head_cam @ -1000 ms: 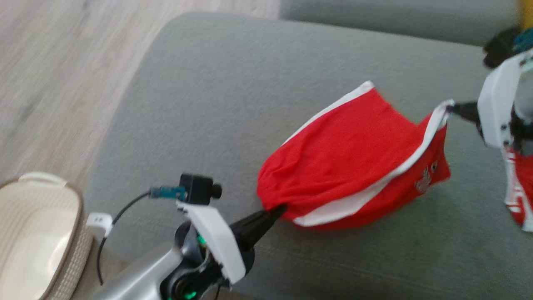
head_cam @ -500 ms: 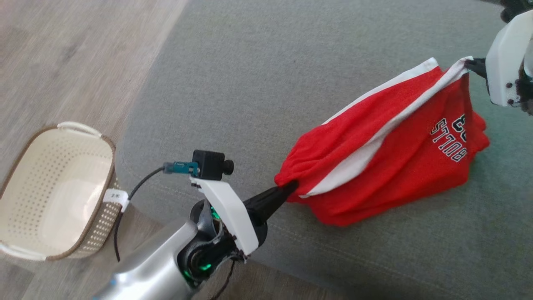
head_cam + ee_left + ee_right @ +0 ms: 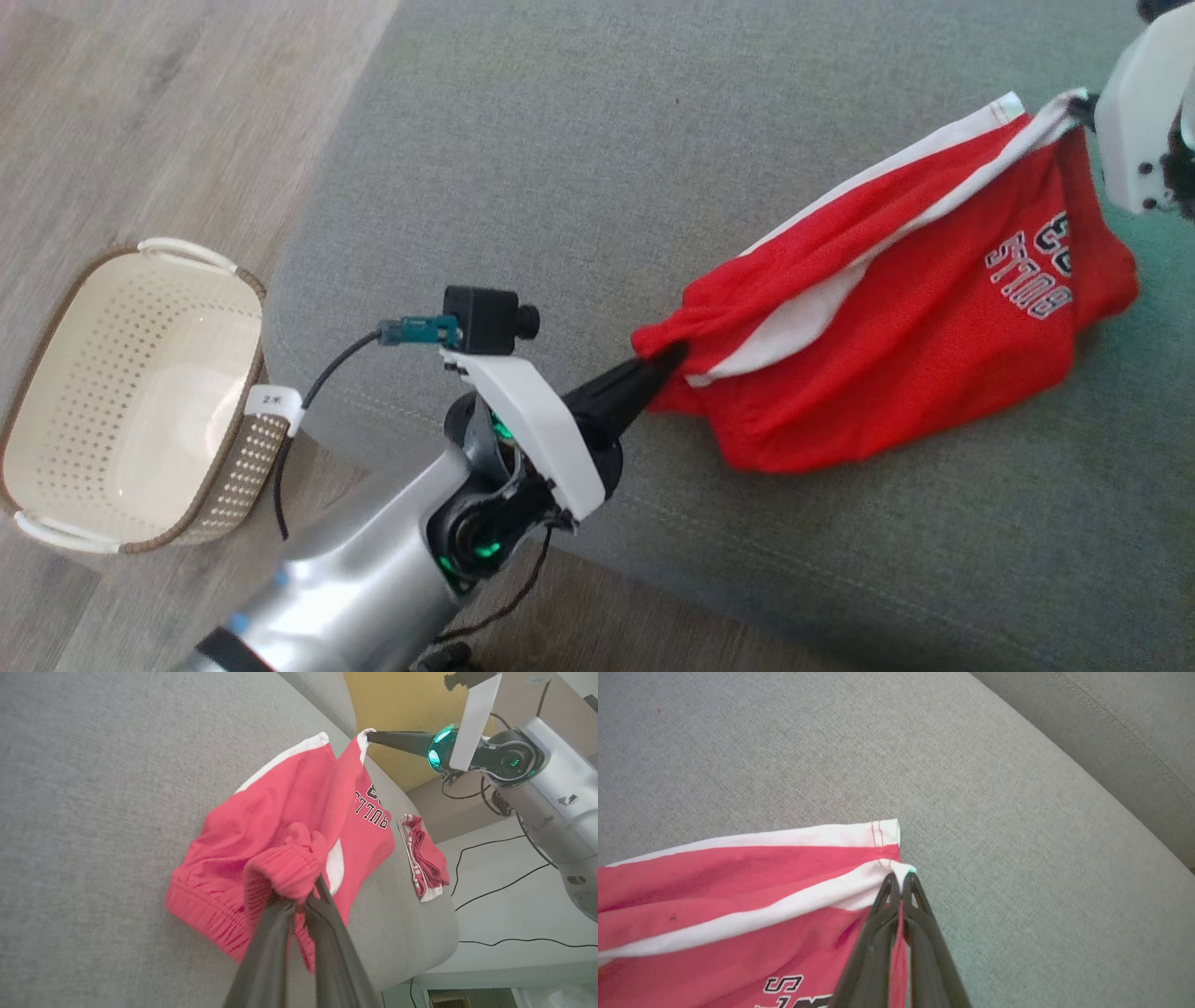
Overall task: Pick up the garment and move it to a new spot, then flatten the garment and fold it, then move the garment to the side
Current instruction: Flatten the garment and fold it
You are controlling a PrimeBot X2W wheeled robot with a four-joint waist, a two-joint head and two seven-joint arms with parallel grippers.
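The garment (image 3: pixel 896 308) is a pair of red shorts with white side stripes and dark lettering, stretched between my two grippers just above the grey sofa seat (image 3: pixel 579 149). My left gripper (image 3: pixel 667 359) is shut on the gathered elastic waistband (image 3: pixel 285 872) at the garment's lower left end. My right gripper (image 3: pixel 1083 107) is shut on a white-trimmed hem corner (image 3: pixel 899 870) at the upper right. The cloth sags in the middle, and its lower edge seems to rest on the cushion.
A cream perforated basket (image 3: pixel 131 392) stands on the wooden floor (image 3: pixel 140 121) left of the sofa. Another folded red-and-white garment (image 3: pixel 423 858) lies near the sofa's edge. Cables run over the pale floor (image 3: pixel 504 905) beyond it. The sofa back (image 3: pixel 1111 714) rises behind.
The head camera has swung, shifting the whole picture. Both grippers keep their hold, and the garment has been lowered between them, with the lettering still showing.
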